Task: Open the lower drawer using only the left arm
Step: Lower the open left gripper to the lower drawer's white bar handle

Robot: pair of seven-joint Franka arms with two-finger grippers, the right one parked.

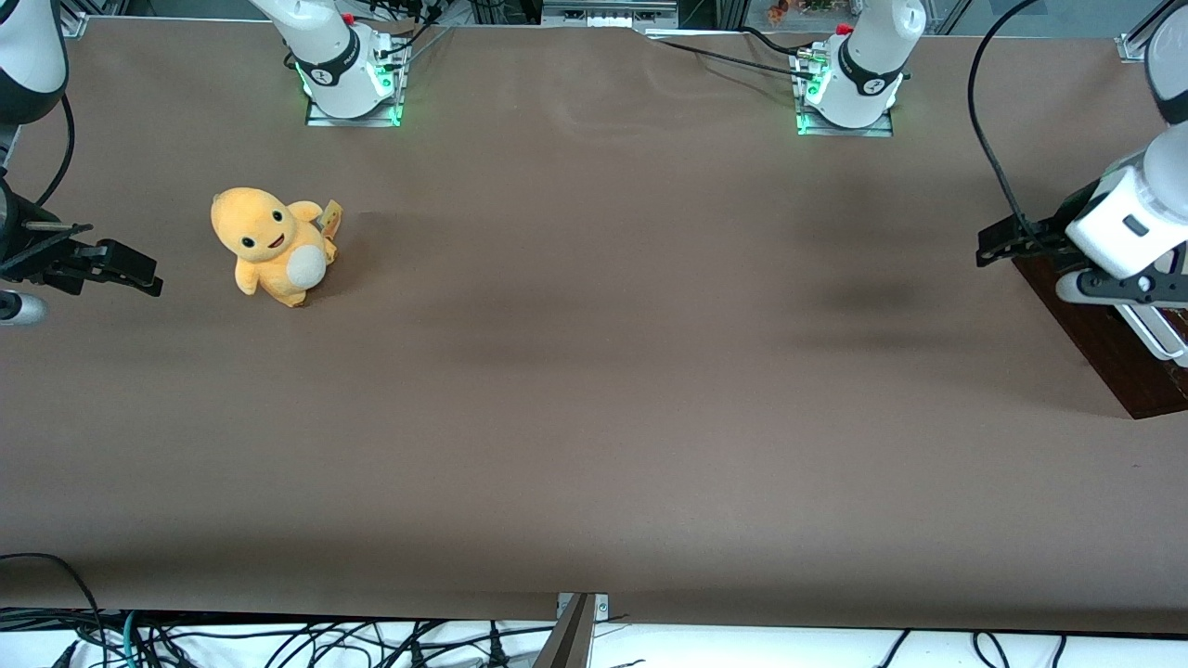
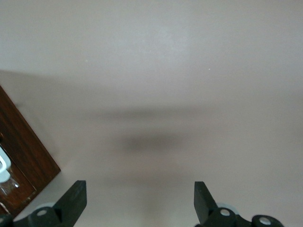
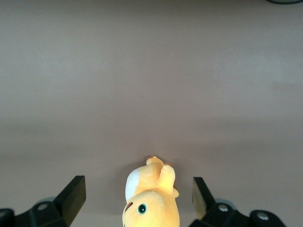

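The front view looks steeply down from high above the near edge of the long brown paper-covered table [image 1: 594,371], taking in both arm bases. The left wrist view faces down between the open black two-finger gripper [image 2: 139,203] onto bare table, sharing with the front view the dark brown wooden drawer cabinet [image 1: 1109,348] [image 2: 21,146], from well above. The right wrist view shares the yellow plush toy [image 1: 271,244] [image 3: 151,201].

No legible text, labels or numbers anywhere; tag on plush toy [image 1: 269,243] too small to read.
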